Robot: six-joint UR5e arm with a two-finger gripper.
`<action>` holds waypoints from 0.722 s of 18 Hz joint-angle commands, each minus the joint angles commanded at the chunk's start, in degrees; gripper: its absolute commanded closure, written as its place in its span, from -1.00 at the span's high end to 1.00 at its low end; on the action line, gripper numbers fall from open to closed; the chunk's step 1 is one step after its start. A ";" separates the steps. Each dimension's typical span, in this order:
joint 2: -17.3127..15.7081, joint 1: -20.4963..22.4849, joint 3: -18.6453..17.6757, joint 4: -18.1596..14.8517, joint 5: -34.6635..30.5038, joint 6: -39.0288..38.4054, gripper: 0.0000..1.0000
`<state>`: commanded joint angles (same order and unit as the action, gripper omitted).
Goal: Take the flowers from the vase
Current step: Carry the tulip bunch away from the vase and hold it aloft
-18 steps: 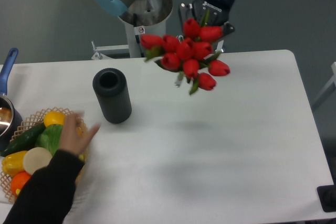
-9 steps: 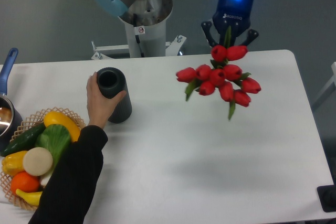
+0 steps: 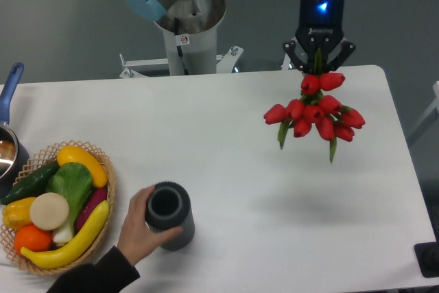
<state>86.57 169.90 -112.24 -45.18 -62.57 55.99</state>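
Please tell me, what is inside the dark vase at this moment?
The vase looks empty: only its dark hollow shows, though the bottom is too dark to see. The flowers hang apart from it, in the gripper. A hand holds the vase.

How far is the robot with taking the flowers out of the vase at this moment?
Done: the flowers are out of the vase and hang in the air over the right side of the table. In hand: the gripper holds them by the stems. The vase stands empty near the front edge, with a person's hand around it. Left: nothing of the pick-up seems to remain.
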 joint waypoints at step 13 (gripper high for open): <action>2.11 -2.90 1.50 -7.56 -13.71 9.31 -0.77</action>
<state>88.68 166.99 -110.74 -52.73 -76.28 65.29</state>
